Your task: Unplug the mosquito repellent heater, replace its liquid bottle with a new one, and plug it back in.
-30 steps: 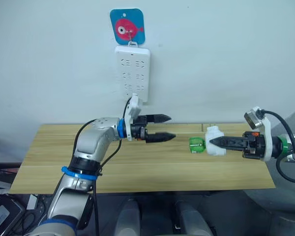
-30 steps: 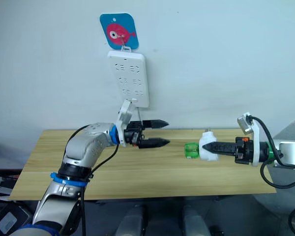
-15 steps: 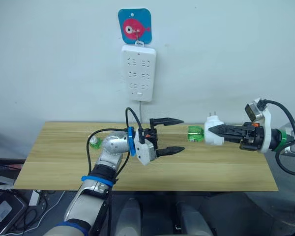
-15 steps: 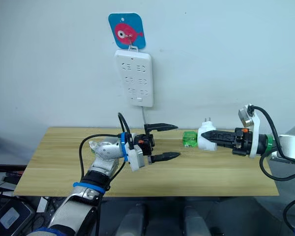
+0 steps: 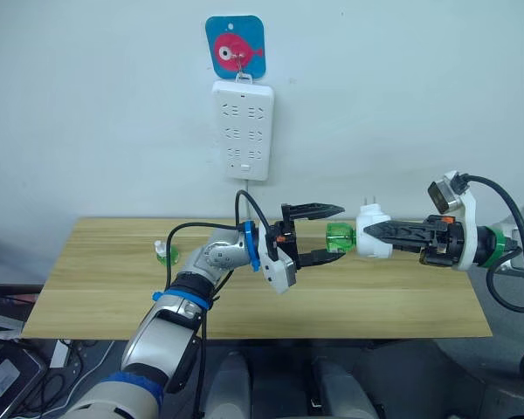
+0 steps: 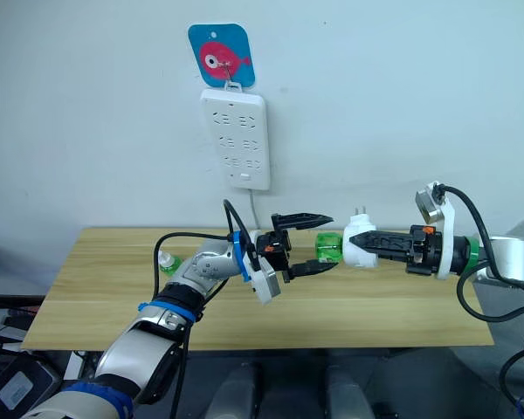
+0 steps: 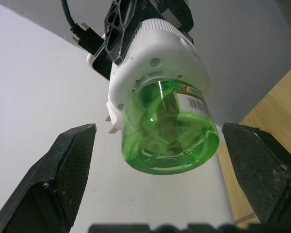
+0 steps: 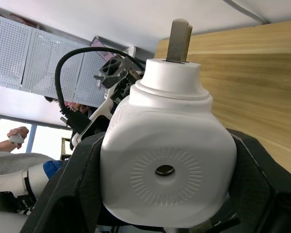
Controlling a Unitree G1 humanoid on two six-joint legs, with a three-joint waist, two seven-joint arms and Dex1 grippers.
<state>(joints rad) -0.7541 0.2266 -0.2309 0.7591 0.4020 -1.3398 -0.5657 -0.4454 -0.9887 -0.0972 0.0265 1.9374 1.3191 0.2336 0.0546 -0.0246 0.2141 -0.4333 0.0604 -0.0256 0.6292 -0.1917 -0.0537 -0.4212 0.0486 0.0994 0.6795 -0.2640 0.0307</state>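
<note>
Above the wooden bench [image 5: 113, 288], we see the right end effector [image 5: 373, 237] clamped on the small white rounded plastic mosquito repellent heater [image 5: 372, 239], held in the air with its green translucent liquid bottle [image 5: 340, 238] pointing toward 9 o'clock. The left end effector [image 5: 330, 234] has its fingers apart, either side of that bottle.

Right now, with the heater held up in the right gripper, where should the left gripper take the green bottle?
Grip the green bottle across its round side wall, near the free end. It sticks out sideways from the heater toward the left gripper, whose open fingers already flank it, so come straight on from the robot's left. The right gripper steadies the heater.
</note>
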